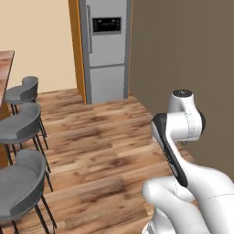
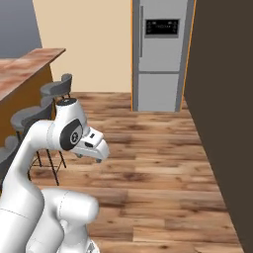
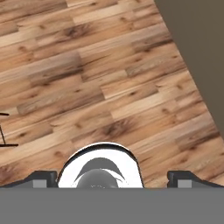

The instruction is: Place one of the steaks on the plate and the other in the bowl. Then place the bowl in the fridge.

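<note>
The fridge [image 1: 106, 45] is standing at the far end of the room, doors shut, tucked between an orange panel [image 1: 77, 48] and a dark wall [image 1: 183, 50]. From the right base view it is sitting straight ahead across open wood floor [image 2: 148, 148]. The arm [image 1: 183, 132] is folded in close above the base, and in the hand view the gripper [image 3: 112, 177] is pointing down at bare floorboards, its fingertips [image 3: 41, 177] spread wide apart with nothing between them.

No steak, plate or bowl is appearing anywhere in these pictures, so I'm judging the food handling as not visibly begun.

What could go wrong from here? First, the robot is facing the fridge with empty jaws; if it is heading there now, it is arriving with nothing to put in, and the doors are closed anyway. Second, the row of stools [image 1: 20, 132] is lining the counter [image 2: 24, 69] on the left, and the dark wall is running close on the right, so a wide turn of the base or a swing of the arm is risking a knock on either side. Third, with the wrist camera aimed at the floor, it is not helping to find the items.
</note>
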Tool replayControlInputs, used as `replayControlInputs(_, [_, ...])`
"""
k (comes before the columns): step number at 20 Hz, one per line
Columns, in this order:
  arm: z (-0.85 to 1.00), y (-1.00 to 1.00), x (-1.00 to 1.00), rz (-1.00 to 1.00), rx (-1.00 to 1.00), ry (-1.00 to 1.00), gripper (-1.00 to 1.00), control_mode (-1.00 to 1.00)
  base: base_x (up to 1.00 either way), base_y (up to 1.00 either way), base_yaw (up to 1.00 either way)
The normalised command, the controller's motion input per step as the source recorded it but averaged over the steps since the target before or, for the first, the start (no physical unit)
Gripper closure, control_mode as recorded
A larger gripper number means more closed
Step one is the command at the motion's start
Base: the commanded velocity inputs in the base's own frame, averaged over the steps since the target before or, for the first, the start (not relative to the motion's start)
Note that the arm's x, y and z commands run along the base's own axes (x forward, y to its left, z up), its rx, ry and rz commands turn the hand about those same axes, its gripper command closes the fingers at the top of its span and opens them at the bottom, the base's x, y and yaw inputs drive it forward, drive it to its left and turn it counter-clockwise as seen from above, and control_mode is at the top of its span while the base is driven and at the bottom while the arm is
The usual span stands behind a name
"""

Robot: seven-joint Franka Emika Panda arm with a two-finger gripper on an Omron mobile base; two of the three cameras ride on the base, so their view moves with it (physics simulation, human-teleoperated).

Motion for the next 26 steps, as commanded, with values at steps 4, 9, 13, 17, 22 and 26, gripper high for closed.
replayControlInputs(4, [0.0,0.0,0.0,0.0,0.0,0.0,-1.0,1.0,1.0,-0.12,0.15])
replayControlInputs(9, [0.0,0.0,0.0,0.0,0.0,0.0,-1.0,1.0,1.0,-0.03,0.16])
replayControlInputs(13, [0.0,0.0,0.0,0.0,0.0,0.0,-1.0,1.0,1.0,-0.07,0.12])
replayControlInputs(17, [0.0,0.0,0.0,0.0,0.0,0.0,-1.0,1.0,1.0,-0.22,0.0])
replayControlInputs(22, [0.0,0.0,0.0,0.0,0.0,0.0,-1.0,1.0,1.0,-0.09,0.0])
replayControlInputs(26, [0.0,0.0,0.0,0.0,0.0,0.0,-1.0,1.0,1.0,0.0,0.0])
